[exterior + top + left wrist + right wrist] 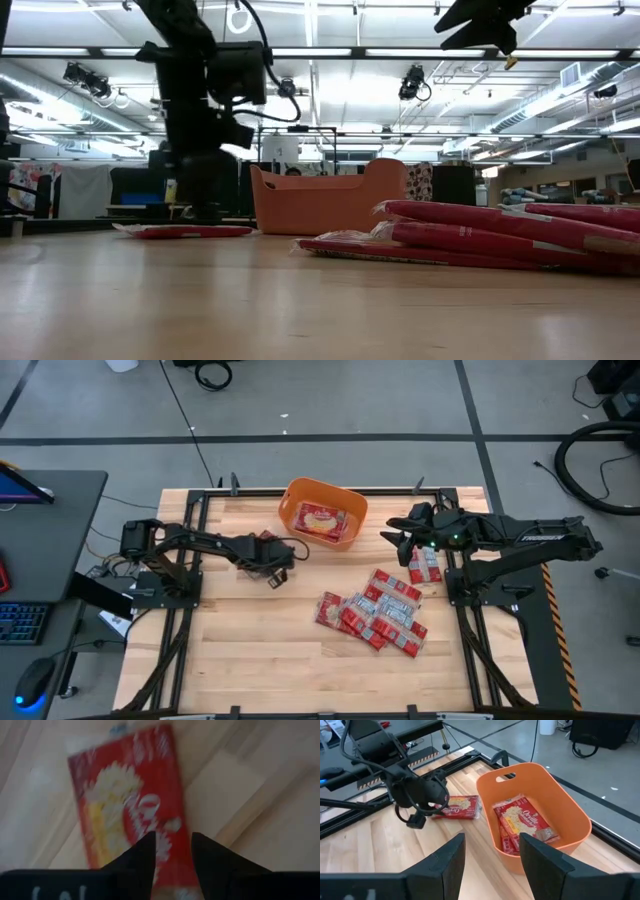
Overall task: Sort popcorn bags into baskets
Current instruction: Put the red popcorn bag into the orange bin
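Hovering over a single popcorn bag (131, 815) lying flat on the bench (250, 640) left of the orange tub (322, 512), the left claw (274, 572) is slightly parted, empty. Its edge should be pinched squarely. The right claw (400, 538) waits apart above the pile (375, 612).

Left arm stretched low across the table from its base at the left edge, forearm angled toward the middle, left gripper (277, 574) hanging close above the tabletop with cables looped around the wrist. Fingers (140, 860) parted by a narrow gap, nothing pinched between them, tips pointed down. Right arm reached in from the right edge, held well above the surface, wrist tilted toward the far side. Right gripper (392, 538) paused up high, fingers (447, 862) spread apart with a clear gap, empty. Both arms kept well apart from each other.
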